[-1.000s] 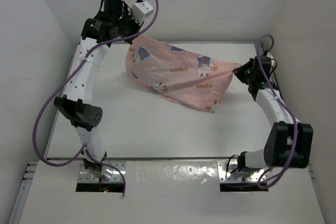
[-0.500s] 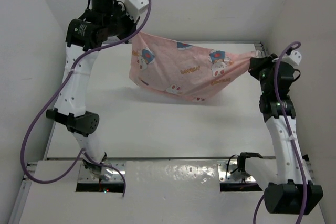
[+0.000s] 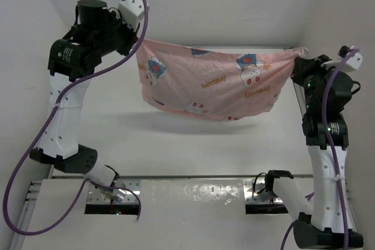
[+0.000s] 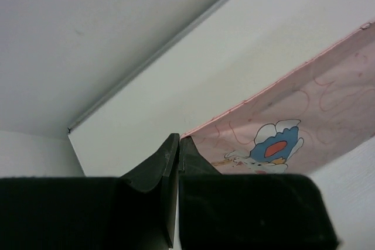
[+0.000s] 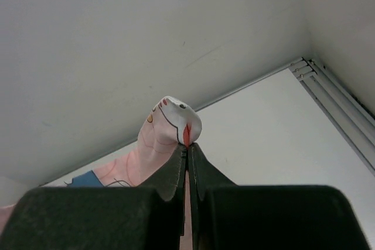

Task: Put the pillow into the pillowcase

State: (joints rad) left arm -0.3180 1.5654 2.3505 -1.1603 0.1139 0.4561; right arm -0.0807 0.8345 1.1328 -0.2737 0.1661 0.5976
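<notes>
Pillowcase point(image 3: 217, 83) hangs stretched between the two arms, lifted clear of the white worktop point(image 3: 176, 144), which carries its shadow underneath. The left hand point(image 3: 139, 40) pinches the top left corner of the pink fabric. In the left wrist view its fingers are pressed together, with the seamed edge running off from their tips. The right hand point(image 3: 299, 60) grips the top right corner, and the right wrist view shows its fingers closed tight on a small bunched tuft of fabric that pokes up past the tips. The top edge runs nearly straight from one hand to the other, while the lower edge sags in a curve, lowest around the middle. Printed bunnies and blue patches face the overhead camera. Both arms are raised high, wrists near the back wall point(image 3: 234, 4).
</notes>
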